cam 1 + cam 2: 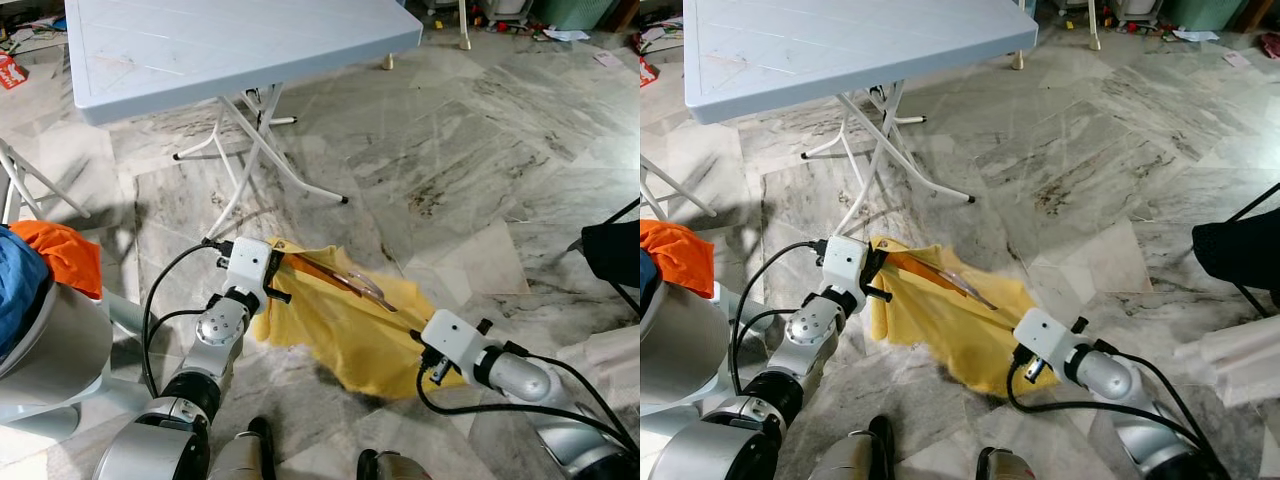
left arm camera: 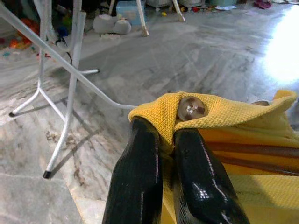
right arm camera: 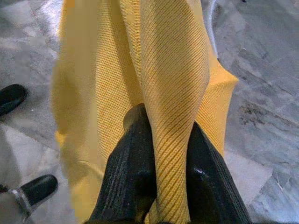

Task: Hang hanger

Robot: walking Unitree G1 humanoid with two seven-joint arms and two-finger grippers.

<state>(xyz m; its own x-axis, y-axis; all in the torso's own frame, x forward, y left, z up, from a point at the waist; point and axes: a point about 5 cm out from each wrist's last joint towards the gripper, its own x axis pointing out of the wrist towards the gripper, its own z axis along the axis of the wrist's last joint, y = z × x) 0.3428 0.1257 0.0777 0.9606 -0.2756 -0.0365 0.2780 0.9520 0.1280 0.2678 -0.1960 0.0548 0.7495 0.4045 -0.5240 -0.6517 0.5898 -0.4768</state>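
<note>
**A:** Your left hand (image 2: 163,140) is clamped on the upper corner of the yellow cloth (image 1: 345,335); the two black fingers (image 2: 138,177) stand almost together with a fold of fabric pinched between them.

**B:** And the hanger?

**A:** You can see the brown hanger (image 1: 325,272) lying across the top of the cloth, one end at your left hand and the rest running toward your right. In the left wrist view a round brown button (image 2: 191,108) sits on the fabric's edge just past your fingertips, and the brown bar runs off to the side beneath the fold.

**B:** What about the right hand?

**A:** Your right hand (image 3: 161,140) is closed on the lower edge of the same cloth, a ribbed yellow fold squeezed between its fingers. The cloth is held above the marble floor (image 1: 480,150), stretched between your two hands and sagging in the middle.

**B:** What is around you?

**A:** A pale blue folding tabletop (image 1: 230,45) on white legs stands ahead on your left, well apart from the cloth. On your far left you have orange fabric (image 1: 65,255) and blue fabric (image 1: 18,285) heaped together. A dark object (image 1: 612,250) sits at the right edge.
</note>
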